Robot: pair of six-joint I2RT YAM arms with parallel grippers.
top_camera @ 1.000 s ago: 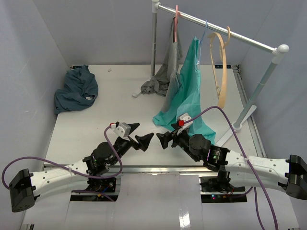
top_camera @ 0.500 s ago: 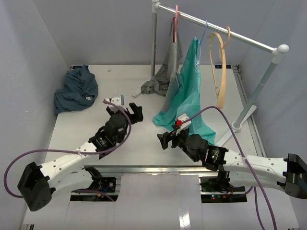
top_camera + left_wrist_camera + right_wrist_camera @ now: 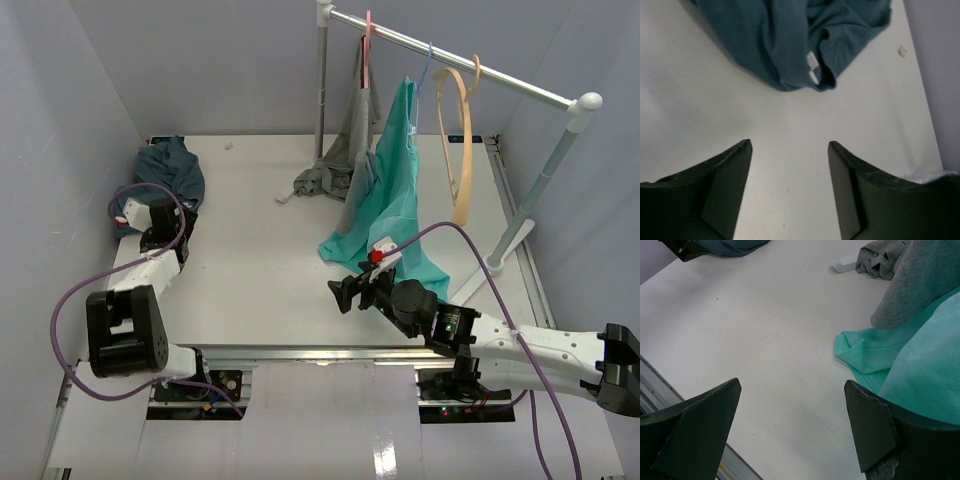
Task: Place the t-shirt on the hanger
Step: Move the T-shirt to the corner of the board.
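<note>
The t-shirt point(image 3: 178, 170) is plain dark slate-blue, its neck label point(image 3: 811, 67) white. The hanger point(image 3: 462, 150) is light tan. The teal-green garment point(image 3: 385, 200) and the grey garment point(image 3: 350, 140) are plain too. The table point(image 3: 260, 260) and the rail point(image 3: 500, 75) are white.

Overhead from behind; wrist views low, close, sharing t-shirt point(image 3: 785, 45).

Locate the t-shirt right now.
Top view: the t-shirt lies crumpled at the far-left corner of the table. In the left wrist view, the left gripper hovers open just short of it, not touching.
</note>
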